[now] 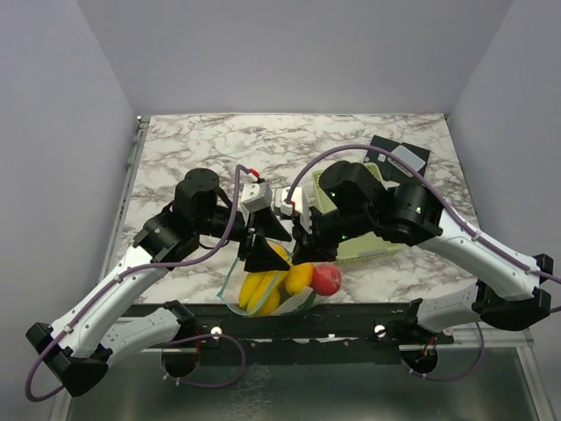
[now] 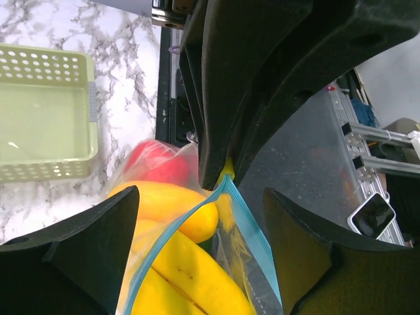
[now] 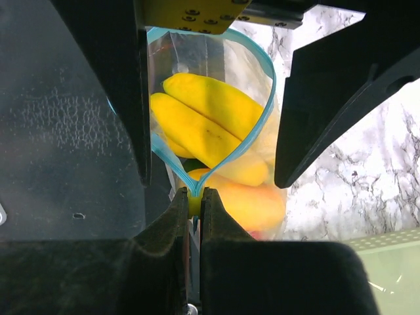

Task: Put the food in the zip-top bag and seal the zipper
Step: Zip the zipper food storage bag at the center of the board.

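The zip-top bag (image 1: 233, 282) lies near the table's front edge with the food inside. Through its open mouth I see yellow bananas (image 2: 190, 279), an orange-yellow piece (image 2: 164, 203) and a red round one (image 2: 154, 164). The zipper (image 2: 255, 232) gapes in a loop (image 3: 233, 155). My right gripper (image 3: 195, 197) is shut on one end of the zipper, where the two blue strips meet. My left gripper (image 2: 200, 256) is open, one finger on each side of the bag's mouth, touching nothing. Seen from above, both grippers (image 1: 263, 250) (image 1: 305, 250) hang over the bag.
A pale yellow-green perforated basket (image 2: 46, 118) stands on the marble table beside the bag, behind the right arm (image 1: 351, 250). A black flat object (image 1: 399, 156) lies at the back right. The black front rail (image 1: 280, 317) runs just below the bag.
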